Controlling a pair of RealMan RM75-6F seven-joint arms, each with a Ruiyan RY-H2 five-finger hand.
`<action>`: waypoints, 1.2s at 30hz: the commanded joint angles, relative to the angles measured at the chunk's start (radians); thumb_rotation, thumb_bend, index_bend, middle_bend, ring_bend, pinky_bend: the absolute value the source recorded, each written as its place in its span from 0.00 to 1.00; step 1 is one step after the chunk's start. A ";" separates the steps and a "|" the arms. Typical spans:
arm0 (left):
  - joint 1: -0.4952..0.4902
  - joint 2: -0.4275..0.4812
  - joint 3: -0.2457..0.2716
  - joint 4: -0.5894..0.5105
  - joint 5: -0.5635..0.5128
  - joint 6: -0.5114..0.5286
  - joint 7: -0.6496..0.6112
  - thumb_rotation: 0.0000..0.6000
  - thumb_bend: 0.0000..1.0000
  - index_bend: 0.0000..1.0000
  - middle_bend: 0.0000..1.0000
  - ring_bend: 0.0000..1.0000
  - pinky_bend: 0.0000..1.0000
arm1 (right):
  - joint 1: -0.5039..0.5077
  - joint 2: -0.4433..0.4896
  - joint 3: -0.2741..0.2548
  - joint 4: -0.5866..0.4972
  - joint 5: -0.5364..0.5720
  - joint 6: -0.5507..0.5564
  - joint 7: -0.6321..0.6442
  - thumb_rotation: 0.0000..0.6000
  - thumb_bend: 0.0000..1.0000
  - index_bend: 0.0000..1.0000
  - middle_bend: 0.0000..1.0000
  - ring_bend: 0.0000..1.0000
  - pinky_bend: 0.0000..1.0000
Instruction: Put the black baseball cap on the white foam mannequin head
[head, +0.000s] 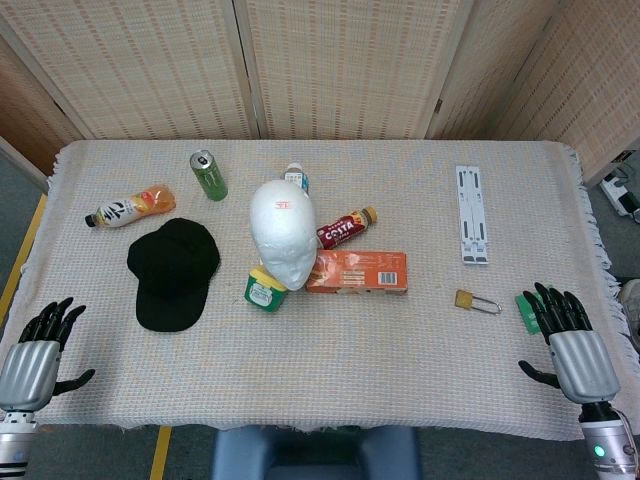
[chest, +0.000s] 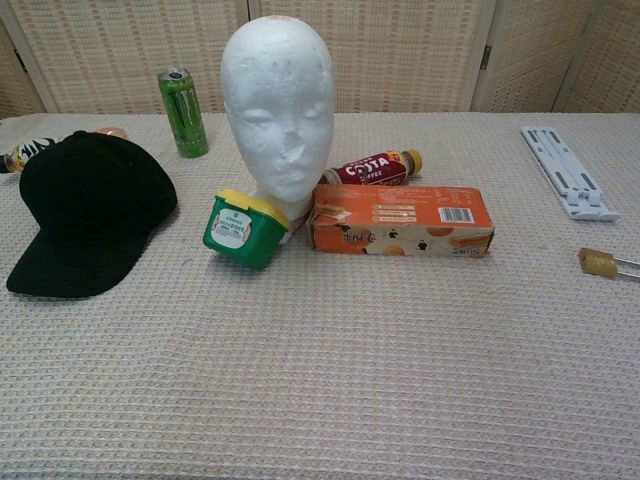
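Plainly, nothing of the task is done yet. The black cap (head: 173, 272) lies flat on the table (head: 400, 360), crown up and brim toward the robot, at about nine o'clock from the white foam head (head: 282, 242) and a little apart from it. The foam head stands upright near the middle of the table, bare on top, its face turned toward the robot.

Both hands rest at the near edge, the left clear of everything, the right with its fingers over a green item. The left hand (head: 40, 350) sits at the seven o'clock corner with its fingers spread and nothing in it. The right hand (head: 568, 345) sits at the five o'clock corner, fingers likewise apart and empty. What is left, I judge, is the whole job: reach for the cap, lift it, and set it over the foam head.

As for containers, a green tub with a yellow lid (chest: 243, 228) leans tilted against the base of the foam head; its lid is on, so its contents are hidden. An orange carton (chest: 398, 219) lies closed on its side at three o'clock of the foam head. A red coffee bottle (chest: 372, 167) lies capped behind the carton. A green can (head: 209, 175) stands at eleven o'clock, and an orange drink bottle (head: 130, 207) lies beyond the cap.
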 joint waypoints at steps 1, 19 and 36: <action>-0.004 0.000 0.007 -0.004 0.003 -0.013 0.004 1.00 0.11 0.16 0.09 0.01 0.18 | 0.000 -0.006 0.000 0.010 -0.004 0.003 0.004 1.00 0.00 0.00 0.00 0.00 0.00; -0.133 -0.472 -0.006 0.662 0.256 0.116 -0.304 1.00 0.15 0.50 1.00 0.92 0.99 | -0.009 -0.013 0.005 0.011 -0.008 0.024 -0.007 1.00 0.00 0.00 0.00 0.00 0.00; -0.215 -0.843 0.021 1.394 0.247 0.128 -0.421 1.00 0.25 0.49 1.00 1.00 1.00 | -0.012 0.022 0.000 -0.013 0.007 0.006 0.033 1.00 0.00 0.00 0.00 0.00 0.00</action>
